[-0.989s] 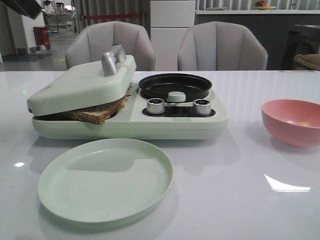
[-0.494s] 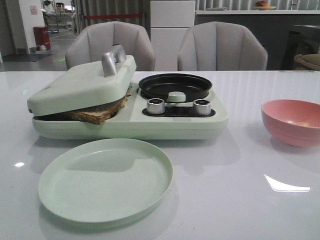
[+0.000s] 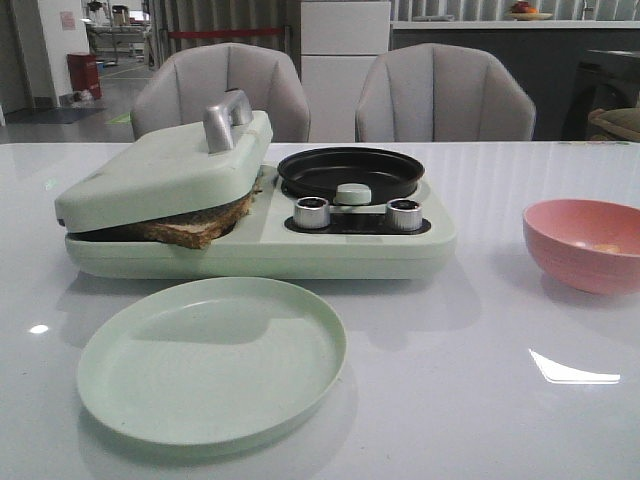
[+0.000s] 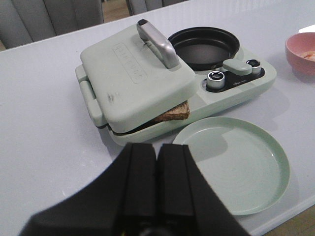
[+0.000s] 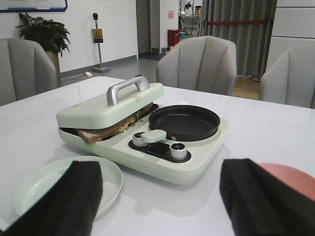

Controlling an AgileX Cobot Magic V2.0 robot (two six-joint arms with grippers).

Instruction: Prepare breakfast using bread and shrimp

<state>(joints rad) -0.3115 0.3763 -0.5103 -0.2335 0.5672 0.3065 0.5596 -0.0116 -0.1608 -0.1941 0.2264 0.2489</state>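
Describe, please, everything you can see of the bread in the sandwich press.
The bread lies clamped in the pale green sandwich maker, under its lid, which rests tilted on it and is not fully shut. Only a corner and an edge stick out at the front, toward the green plate. The showing part looks toasted: brown, rough crust with a paler face. How many slices there are cannot be told.

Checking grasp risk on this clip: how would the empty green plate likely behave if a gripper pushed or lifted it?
The green plate looks thin, probably light plastic, so it would likely slide easily on the glossy table. Its low rim offers little to pinch. It sits flat, unlikely to tip.
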